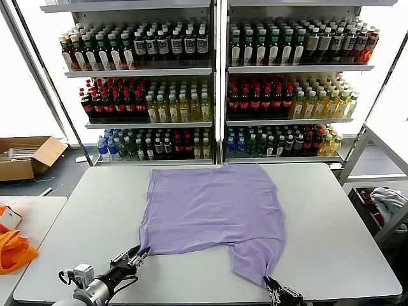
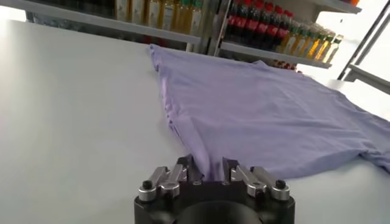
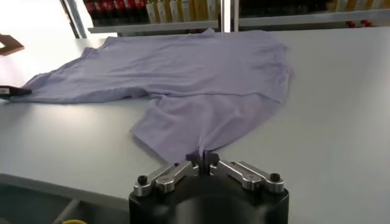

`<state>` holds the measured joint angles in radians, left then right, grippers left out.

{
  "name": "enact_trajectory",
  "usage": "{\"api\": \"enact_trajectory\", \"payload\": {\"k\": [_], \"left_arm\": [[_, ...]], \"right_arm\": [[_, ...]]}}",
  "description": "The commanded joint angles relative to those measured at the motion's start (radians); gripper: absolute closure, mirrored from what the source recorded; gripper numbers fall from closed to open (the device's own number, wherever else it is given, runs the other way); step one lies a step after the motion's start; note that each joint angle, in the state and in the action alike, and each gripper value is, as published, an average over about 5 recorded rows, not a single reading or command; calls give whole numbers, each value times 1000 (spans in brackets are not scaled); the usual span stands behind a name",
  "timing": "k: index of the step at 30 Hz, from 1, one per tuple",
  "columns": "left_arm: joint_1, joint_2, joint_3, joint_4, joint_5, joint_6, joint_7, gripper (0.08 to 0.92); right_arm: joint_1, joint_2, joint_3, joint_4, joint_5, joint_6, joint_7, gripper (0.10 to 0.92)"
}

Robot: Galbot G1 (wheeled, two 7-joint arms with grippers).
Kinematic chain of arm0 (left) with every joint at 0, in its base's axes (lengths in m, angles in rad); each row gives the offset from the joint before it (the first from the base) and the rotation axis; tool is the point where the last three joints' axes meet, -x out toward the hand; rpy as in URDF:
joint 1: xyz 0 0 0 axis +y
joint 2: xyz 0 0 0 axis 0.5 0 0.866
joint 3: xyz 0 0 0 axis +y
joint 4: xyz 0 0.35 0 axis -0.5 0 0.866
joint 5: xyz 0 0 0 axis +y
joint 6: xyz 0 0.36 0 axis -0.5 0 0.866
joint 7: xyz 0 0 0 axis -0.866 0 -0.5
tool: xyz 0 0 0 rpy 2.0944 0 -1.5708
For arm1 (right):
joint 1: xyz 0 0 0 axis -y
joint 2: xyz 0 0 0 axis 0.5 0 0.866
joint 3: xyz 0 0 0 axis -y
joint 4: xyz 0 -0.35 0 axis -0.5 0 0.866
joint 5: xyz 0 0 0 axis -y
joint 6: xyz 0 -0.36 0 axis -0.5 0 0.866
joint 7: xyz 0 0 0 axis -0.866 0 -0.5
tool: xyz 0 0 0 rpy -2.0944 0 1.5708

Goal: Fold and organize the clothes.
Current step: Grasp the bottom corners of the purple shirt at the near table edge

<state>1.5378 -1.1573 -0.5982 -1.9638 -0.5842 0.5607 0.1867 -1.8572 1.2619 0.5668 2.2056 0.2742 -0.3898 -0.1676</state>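
Observation:
The lavender T-shirt [image 1: 210, 204] lies spread flat on the white table [image 1: 89, 210], plain side up, with no print visible. My left gripper [image 1: 139, 255] is at the shirt's near left corner. In the left wrist view [image 2: 208, 167] its fingers stand apart with the corner of the shirt [image 2: 262, 109] lying between them. My right gripper [image 1: 273, 288] is at the table's near edge. In the right wrist view [image 3: 203, 157] it is shut, pinching the tip of the shirt's near right flap [image 3: 195, 128].
Shelves of bottles [image 1: 217, 83] stand behind the table. A cardboard box [image 1: 25, 156] sits on the floor at far left. Orange fabric [image 1: 13, 248] lies on a side table at left. A white-and-red cloth bundle [image 1: 382, 201] is in a bin at right.

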Motion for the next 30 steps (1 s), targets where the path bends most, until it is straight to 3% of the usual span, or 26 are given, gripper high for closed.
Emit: {"api": "enact_trajectory", "payload": {"k": [1, 5, 8, 22, 30], "left_arm": [[3, -2, 6, 7, -12, 4, -4, 753], [0, -13, 1, 12, -36, -24, -20, 866], [1, -20, -10, 8, -76, -40, -33, 907], [104, -23, -111, -151, -79, -17, -46, 915], [234, -56, -214, -272, -24, 16, -53, 914]], "right_arm": [[2, -2, -6, -7, -4, -4, 0, 917], [-1, 1, 0, 0, 16, 36, -14, 917], [-5, 0, -1, 8, 39, 80, -21, 917], [-237, -37, 38, 158, 60, 147, -35, 917], [-394, -43, 61, 230, 41, 185, -58, 917]]}}
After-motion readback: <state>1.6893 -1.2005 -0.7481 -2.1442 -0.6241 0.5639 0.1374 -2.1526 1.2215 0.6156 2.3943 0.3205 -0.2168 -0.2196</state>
